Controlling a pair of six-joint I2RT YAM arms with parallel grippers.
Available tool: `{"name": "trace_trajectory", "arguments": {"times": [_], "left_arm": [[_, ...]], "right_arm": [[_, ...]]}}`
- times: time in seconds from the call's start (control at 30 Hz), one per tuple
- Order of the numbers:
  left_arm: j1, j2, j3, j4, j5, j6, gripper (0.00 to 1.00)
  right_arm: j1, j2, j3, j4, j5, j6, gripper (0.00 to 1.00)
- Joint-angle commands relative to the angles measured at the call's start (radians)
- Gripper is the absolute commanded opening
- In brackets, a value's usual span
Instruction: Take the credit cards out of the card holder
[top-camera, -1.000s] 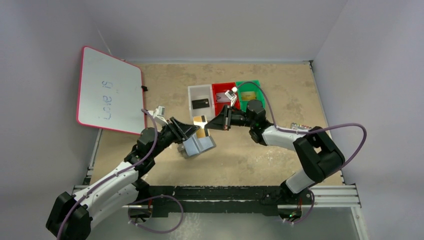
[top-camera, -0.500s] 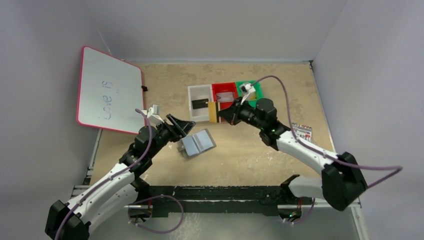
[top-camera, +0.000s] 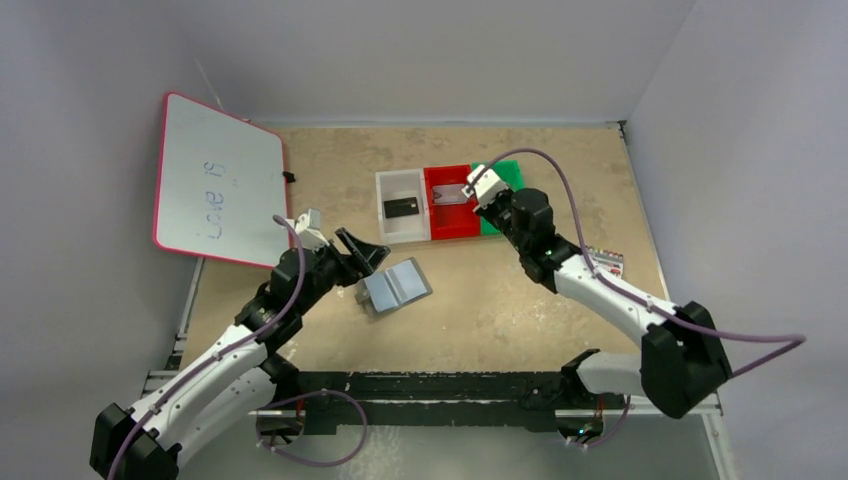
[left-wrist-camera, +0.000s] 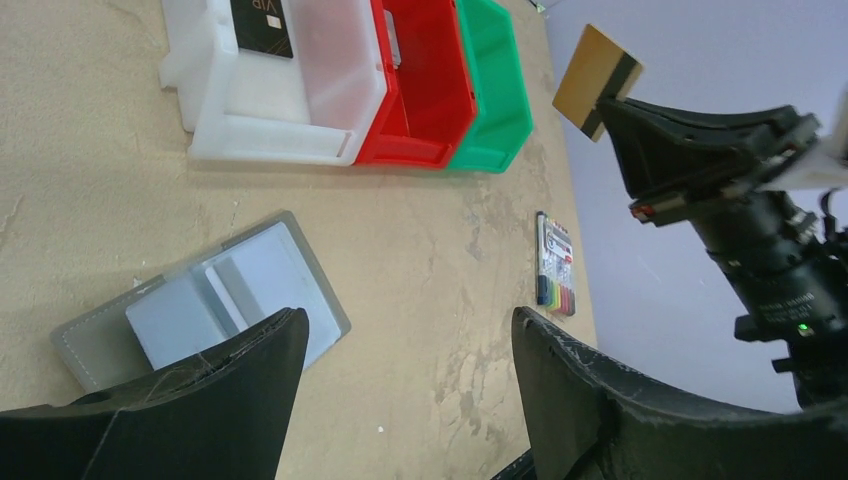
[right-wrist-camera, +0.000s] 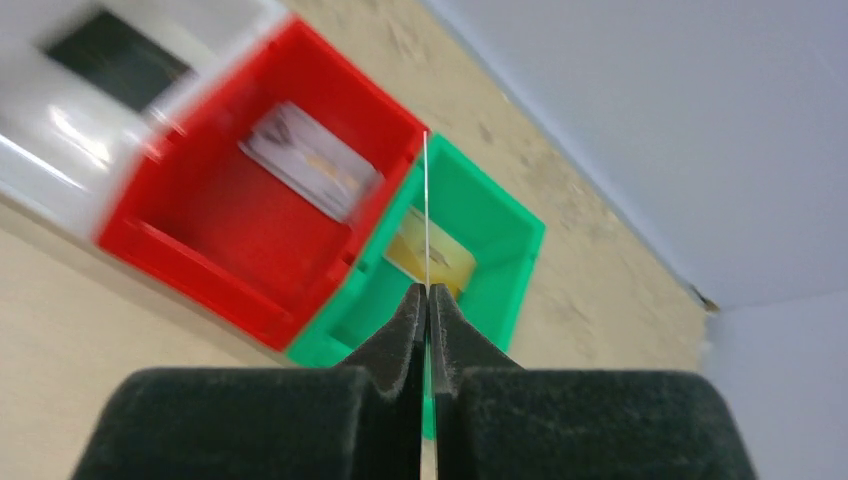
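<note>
The grey card holder (top-camera: 395, 287) lies open and flat on the table, its shiny pockets up (left-wrist-camera: 215, 300). My left gripper (top-camera: 368, 250) hovers just left of it, open, with nothing between the fingers (left-wrist-camera: 410, 330). My right gripper (top-camera: 490, 200) is shut on a gold-yellow credit card (left-wrist-camera: 595, 80), held on edge (right-wrist-camera: 426, 200) above the rim between the red and green trays. A black card (top-camera: 400, 207) lies in the white tray (top-camera: 402, 178). A silvery card (right-wrist-camera: 312, 160) lies in the red tray (top-camera: 450, 232). A yellow card (right-wrist-camera: 440, 258) lies in the green tray (top-camera: 510, 168).
A whiteboard (top-camera: 215, 180) with a red rim leans at the back left. A multicoloured marker pack (top-camera: 603, 262) lies on the table by the right arm. The three trays stand side by side at the back centre.
My right gripper has carried the gold card from above the holder back to the trays. My left gripper has opened wider.
</note>
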Motion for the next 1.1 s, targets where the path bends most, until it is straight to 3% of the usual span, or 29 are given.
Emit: {"name": "trace_trajectory", "arguments": {"times": [0.0,0.3,0.47,0.67,0.83,1.07], "left_arm": [[0.0,-0.006,0.075,-0.043,-0.006,0.051,0.75],[-0.001,0.008,0.085,-0.079,-0.011,0.057,0.76],[-0.001,0.053,0.115,-0.132,-0.027,0.066,0.77],[0.0,0.061,0.119,-0.158,-0.051,0.065,0.77],[-0.001,0.081,0.118,-0.15,-0.053,0.061,0.77],[0.0,0.091,0.115,-0.148,-0.049,0.058,0.77]], "right_arm": [[-0.086,0.05,0.114,-0.098,-0.002,-0.253,0.0],[-0.238,0.148,0.209,-0.221,-0.383,-0.506,0.0],[-0.255,0.258,0.343,-0.369,-0.451,-0.524,0.0],[-0.257,0.3,0.356,-0.357,-0.437,-0.399,0.0],[-0.256,0.318,0.347,-0.31,-0.46,-0.188,0.0],[-0.256,0.378,0.386,-0.309,-0.246,0.178,0.0]]}}
